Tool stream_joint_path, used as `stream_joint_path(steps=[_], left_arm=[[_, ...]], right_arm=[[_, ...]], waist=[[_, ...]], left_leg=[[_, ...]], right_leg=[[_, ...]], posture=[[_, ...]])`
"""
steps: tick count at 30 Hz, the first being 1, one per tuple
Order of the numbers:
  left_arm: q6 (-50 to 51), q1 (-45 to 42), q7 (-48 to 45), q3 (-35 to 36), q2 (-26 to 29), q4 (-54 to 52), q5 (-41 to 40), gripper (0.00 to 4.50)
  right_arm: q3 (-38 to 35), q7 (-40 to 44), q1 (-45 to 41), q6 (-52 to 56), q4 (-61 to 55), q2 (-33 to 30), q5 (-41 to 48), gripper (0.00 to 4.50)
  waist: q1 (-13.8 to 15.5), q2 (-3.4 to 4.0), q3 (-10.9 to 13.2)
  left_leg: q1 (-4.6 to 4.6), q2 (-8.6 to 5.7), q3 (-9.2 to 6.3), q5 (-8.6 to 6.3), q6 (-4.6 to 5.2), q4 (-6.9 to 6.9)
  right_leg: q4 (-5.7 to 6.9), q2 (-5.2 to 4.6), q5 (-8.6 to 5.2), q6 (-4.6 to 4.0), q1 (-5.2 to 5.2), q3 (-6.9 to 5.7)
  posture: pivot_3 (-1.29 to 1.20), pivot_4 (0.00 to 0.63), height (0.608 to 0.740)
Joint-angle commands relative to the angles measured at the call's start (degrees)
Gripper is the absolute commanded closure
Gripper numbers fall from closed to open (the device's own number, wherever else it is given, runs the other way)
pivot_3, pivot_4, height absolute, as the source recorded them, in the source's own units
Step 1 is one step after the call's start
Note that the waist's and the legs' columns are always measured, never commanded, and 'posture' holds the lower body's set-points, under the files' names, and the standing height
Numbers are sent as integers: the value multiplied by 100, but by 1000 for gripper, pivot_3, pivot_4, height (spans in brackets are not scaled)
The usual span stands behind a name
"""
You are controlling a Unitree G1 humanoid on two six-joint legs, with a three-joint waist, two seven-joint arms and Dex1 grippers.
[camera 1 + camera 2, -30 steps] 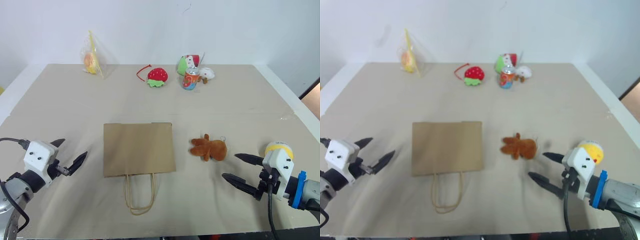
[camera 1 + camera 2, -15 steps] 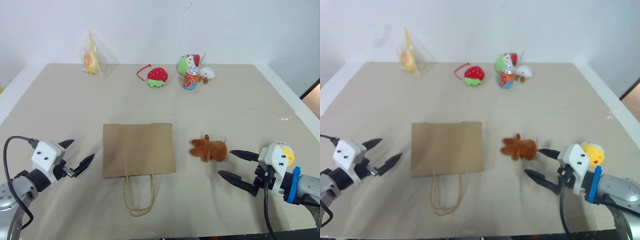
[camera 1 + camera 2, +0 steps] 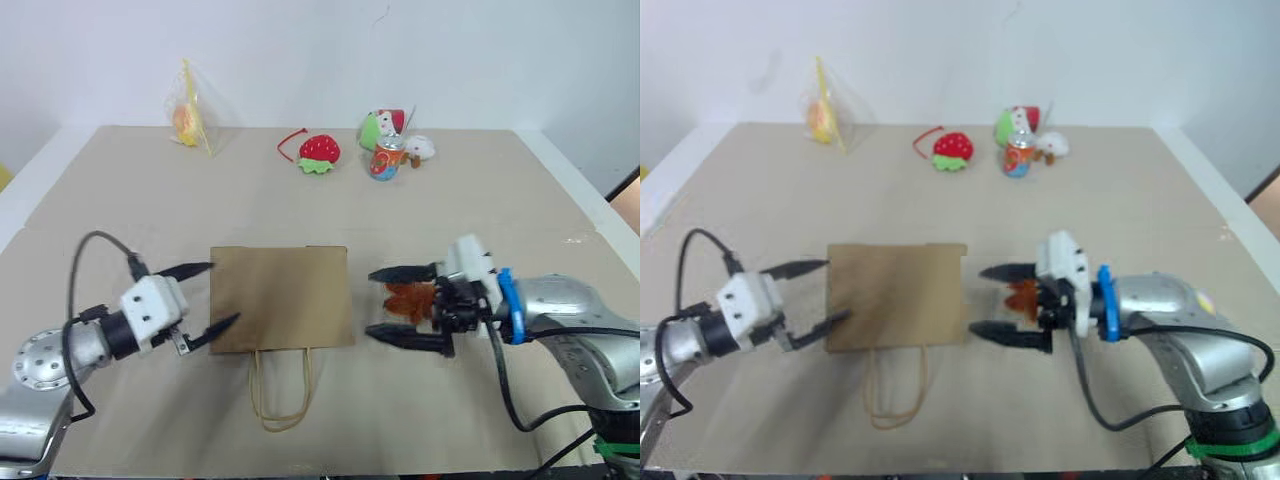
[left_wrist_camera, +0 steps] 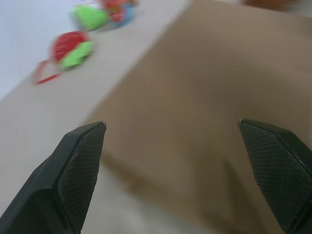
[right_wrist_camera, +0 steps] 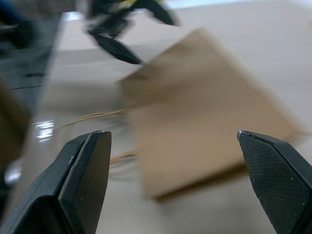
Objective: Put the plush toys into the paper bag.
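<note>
One flat rectangular brown kraft paper bag [image 3: 280,298] lies mid-surface, cord handles toward the robot. Left gripper [image 3: 205,296] spread wide at its left edge. Right gripper [image 3: 388,303] spread wide above the brown furry plush toy [image 3: 409,298]

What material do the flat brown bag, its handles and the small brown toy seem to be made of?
The bag looks like plain kraft paper: matte tan, with stiff straight edges, lying flat. Its handles look like thin twisted cord of the same tan, curving loosely on the table. The brown toy seems to be soft plush fabric, with a fuzzy outline and rounded limbs.
</note>
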Motion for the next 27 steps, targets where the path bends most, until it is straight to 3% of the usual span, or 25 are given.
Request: stream_joint_path(steps=[1,9,27], left_arm=[[-709,-91,-476,-486,196,73,327,0],[-1897,-234,-1205,-943,488,601,569,0],[-2535,-75,-1541,-1100,659,781,567,0]], right_arm=[[307,342,-373,-208,87,51,-126,39],[379,138,-610,-76,20,202,-140,39],[183,-138,-202,9,-291,125,-105,39]], waist=[[-3,0,0],[-17,1,0],[-18,2,-1]], left_leg=[[-2,-1,2,-8,0,1],[4,2,3,-16,9,6],[11,6,10,-15,10,10]], right_leg=[[0,-1,-7,6,-2,4],[7,-1,-9,8,0,2],[11,-1,-6,10,4,3]], posture=[[0,150,740],[0,150,740],[0,150,740]])
